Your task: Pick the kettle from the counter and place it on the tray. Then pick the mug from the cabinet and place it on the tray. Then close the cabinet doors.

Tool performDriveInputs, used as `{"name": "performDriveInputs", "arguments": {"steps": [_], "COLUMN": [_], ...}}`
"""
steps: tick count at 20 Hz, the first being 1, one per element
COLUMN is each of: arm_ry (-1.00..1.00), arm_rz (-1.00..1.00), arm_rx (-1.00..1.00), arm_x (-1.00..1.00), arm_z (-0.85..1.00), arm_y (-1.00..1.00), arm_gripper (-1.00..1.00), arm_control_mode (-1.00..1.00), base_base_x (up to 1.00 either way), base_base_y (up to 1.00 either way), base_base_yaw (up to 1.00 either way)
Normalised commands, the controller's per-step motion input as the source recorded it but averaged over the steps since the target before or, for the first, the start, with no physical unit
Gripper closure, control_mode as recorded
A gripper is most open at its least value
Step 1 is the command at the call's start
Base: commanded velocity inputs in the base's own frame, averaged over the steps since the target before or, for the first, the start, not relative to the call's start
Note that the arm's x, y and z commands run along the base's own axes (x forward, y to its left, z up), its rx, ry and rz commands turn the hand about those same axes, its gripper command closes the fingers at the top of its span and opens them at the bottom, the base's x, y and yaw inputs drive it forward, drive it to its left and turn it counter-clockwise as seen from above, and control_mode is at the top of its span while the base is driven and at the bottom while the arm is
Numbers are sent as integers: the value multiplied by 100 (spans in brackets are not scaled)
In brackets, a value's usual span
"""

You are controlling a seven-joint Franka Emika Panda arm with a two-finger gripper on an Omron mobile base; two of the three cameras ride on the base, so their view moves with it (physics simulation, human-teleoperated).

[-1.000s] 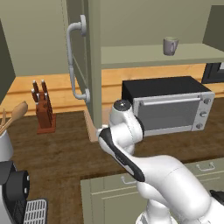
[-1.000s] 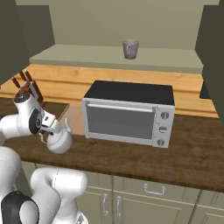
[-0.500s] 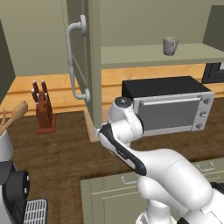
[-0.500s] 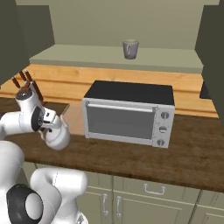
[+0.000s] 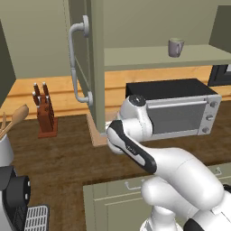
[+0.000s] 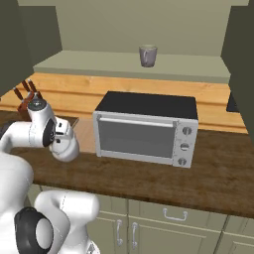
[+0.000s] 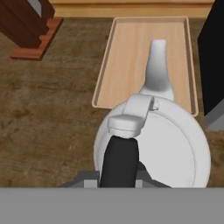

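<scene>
At the bottom centre of the hand view the claw (image 7: pixel 119 173) is closed on the dark handle of the white kettle (image 7: pixel 168 144). Behind it, in the upper centre, the tray (image 7: pixel 127 57) lies on the tabletop (image 7: pixel 48 113). The mug (image 6: pixel 147 55) stands on the cabinet shelf (image 6: pixel 99 63), top centre.

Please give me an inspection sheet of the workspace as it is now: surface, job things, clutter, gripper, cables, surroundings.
Surface: dark wood counter.
Job's things: white kettle held above the near end of the tray; grey mug on the cabinet shelf; cabinet door open.
Clutter: knife block, toaster oven right of the tray.
Gripper: gripper shut on the kettle's dark handle.
Cables: nothing seen.
Surroundings: olive drawer units below.
</scene>
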Motion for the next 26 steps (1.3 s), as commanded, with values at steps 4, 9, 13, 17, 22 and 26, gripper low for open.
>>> {"name": "performDriveInputs", "arguments": {"steps": [4,9,13,17,22,26], "arm_ry": [-5,-4,0,0,0,0], "arm_rz": [0,0,0,0,0,-1], "arm_rx": [0,0,3,2,0,0], "arm_x": [9,9,31,50,57,51], "arm_z": [16,30,27,4,0,0], "arm_y": [0,0,0,0,0,0], "arm_gripper": [100,100,100,100,100,100], "arm_control_mode": [-100,-100,-100,-100,-100,-100], "base_base_x": [0,0,0,0,0,0], "base_base_y": [0,0,0,0,0,0], "base_base_yaw": [0,0,0,0,0,0]}}
